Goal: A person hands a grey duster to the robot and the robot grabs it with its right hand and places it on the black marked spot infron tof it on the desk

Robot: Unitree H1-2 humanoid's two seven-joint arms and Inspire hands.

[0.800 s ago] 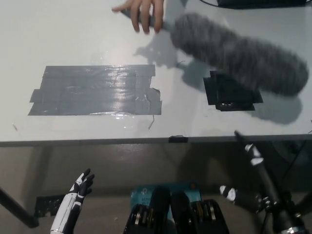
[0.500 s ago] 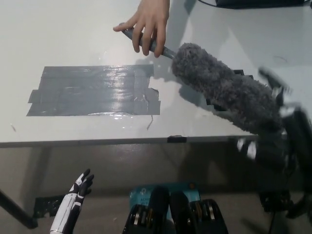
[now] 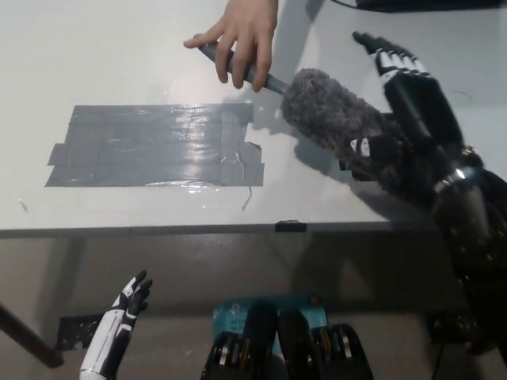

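The grey duster (image 3: 337,119) is held out over the desk (image 3: 119,63) by a person's hand (image 3: 242,36), which is closed around the thin handle at the far side, so that the fluffy head points to the near right, toward the robot. This way of holding leaves the soft head free for the taking. The black right hand (image 3: 400,103) is placed against the right end of the duster head, with the fingers spread and stretched toward the far side; they are apart and not closed on the duster, so the grab is judged as not yet made. Whether the palm already touches the fluff cannot be told, because the hand covers that end. The black marked spot is almost fully hidden under the duster and the right arm, and only a small dark edge seems to show there. A large patch of grey tape (image 3: 154,146) is stuck on the desk to the left, well apart from the handover. The white left hand (image 3: 131,301) is rested low at the near left, below the desk edge, with the fingers apart and nothing held. It is judged that the fingers must next be closed around the duster before it is released by the person.
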